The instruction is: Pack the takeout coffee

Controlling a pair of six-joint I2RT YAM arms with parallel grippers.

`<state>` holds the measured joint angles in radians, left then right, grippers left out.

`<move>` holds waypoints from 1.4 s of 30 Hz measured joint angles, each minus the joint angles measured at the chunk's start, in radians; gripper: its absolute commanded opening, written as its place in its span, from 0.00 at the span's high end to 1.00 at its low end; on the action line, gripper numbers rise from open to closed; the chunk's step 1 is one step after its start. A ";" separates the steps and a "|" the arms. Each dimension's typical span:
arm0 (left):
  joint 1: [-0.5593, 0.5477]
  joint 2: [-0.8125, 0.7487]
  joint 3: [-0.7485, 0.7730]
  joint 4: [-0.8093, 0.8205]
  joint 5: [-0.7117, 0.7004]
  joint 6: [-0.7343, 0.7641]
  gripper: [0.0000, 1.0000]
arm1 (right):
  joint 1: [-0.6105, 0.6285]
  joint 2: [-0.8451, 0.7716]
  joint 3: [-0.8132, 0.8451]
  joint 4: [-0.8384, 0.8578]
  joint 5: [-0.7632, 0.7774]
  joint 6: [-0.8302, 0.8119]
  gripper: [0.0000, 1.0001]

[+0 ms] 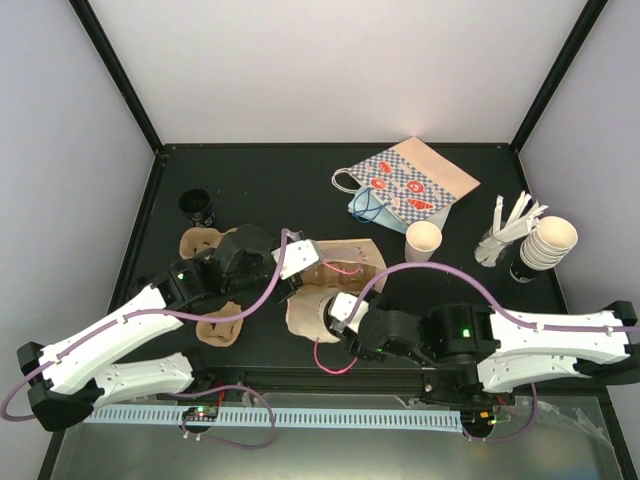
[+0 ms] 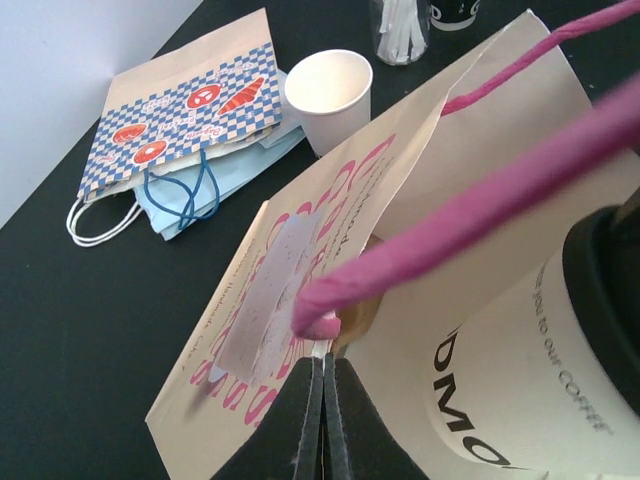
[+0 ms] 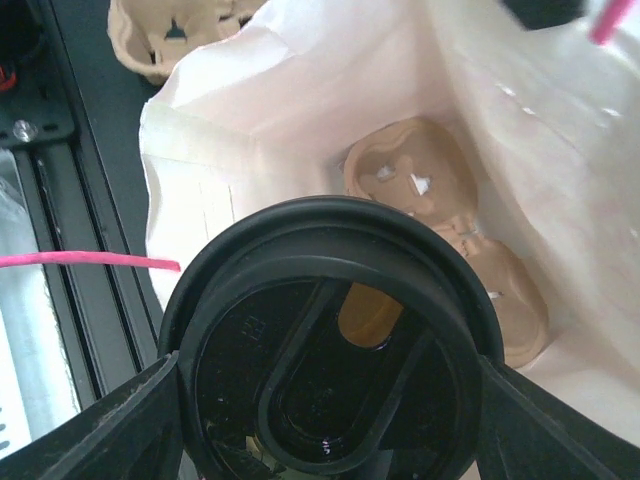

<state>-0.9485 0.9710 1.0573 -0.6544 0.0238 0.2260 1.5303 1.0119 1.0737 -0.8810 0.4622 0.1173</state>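
Observation:
The takeout coffee (image 2: 520, 370) is a white paper cup with dark print and a black lid (image 3: 330, 340). My right gripper (image 3: 330, 400) is shut on it, one finger on each side of the lid. It hangs at the open mouth of the pink bag (image 1: 345, 255), a cream bag with pink print and pink handles. A brown cup carrier (image 3: 440, 210) lies on the bag's floor, beyond the lid. My left gripper (image 2: 325, 362) is shut on the bag's rim (image 2: 330, 345), just under the pink handle, and holds the mouth open.
A blue checkered bag (image 1: 410, 180) lies at the back. An open white cup (image 1: 423, 240) stands beside it. A stack of nested cups (image 1: 550, 240) and a jar of stirrers (image 1: 500, 235) stand at right. A small black cup (image 1: 197, 206) and brown carriers (image 1: 218, 328) are at left.

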 measured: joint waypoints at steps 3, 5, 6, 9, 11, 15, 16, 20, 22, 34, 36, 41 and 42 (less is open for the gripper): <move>-0.009 -0.005 -0.007 0.005 -0.003 -0.007 0.99 | 0.035 0.043 -0.007 -0.002 0.046 -0.006 0.43; -0.012 -0.007 -0.010 0.006 -0.005 -0.011 0.98 | 0.041 0.068 -0.007 -0.001 0.077 -0.008 0.44; -0.014 -0.009 -0.011 0.007 -0.007 -0.013 0.98 | 0.042 0.074 -0.007 0.000 0.090 -0.009 0.44; -0.018 -0.011 -0.011 0.011 -0.012 -0.014 0.98 | 0.042 0.074 -0.007 0.008 0.138 -0.016 0.45; -0.022 -0.016 -0.013 0.017 -0.014 -0.015 0.98 | 0.042 0.073 -0.006 0.017 0.169 -0.026 0.45; -0.027 -0.032 -0.019 0.019 -0.016 -0.016 0.98 | 0.041 0.076 -0.006 0.038 0.227 -0.061 0.45; -0.029 -0.034 -0.020 0.020 -0.016 -0.016 0.98 | 0.041 0.079 -0.007 0.043 0.238 -0.069 0.45; -0.034 -0.041 -0.022 0.021 -0.021 -0.017 0.98 | 0.030 0.095 -0.008 0.079 0.263 -0.123 0.45; -0.035 -0.046 -0.024 0.024 -0.021 -0.017 0.98 | 0.018 0.095 -0.015 0.102 0.259 -0.158 0.46; -0.040 -0.064 -0.028 0.043 -0.029 -0.016 0.98 | -0.014 0.087 -0.105 0.232 0.178 -0.370 0.46; -0.042 -0.064 -0.028 0.043 -0.028 -0.016 0.99 | -0.017 0.086 -0.113 0.253 0.160 -0.399 0.46; -0.047 -0.064 -0.028 0.043 -0.024 -0.016 0.98 | -0.021 0.089 -0.142 0.271 0.119 -0.434 0.46; -0.049 -0.064 -0.029 0.043 -0.022 -0.016 0.98 | -0.023 0.091 -0.150 0.277 0.113 -0.436 0.46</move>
<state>-0.9974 0.9070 1.0286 -0.6113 0.0017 0.2096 1.5078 1.1027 0.9237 -0.6041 0.5755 -0.3183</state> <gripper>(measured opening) 0.018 0.739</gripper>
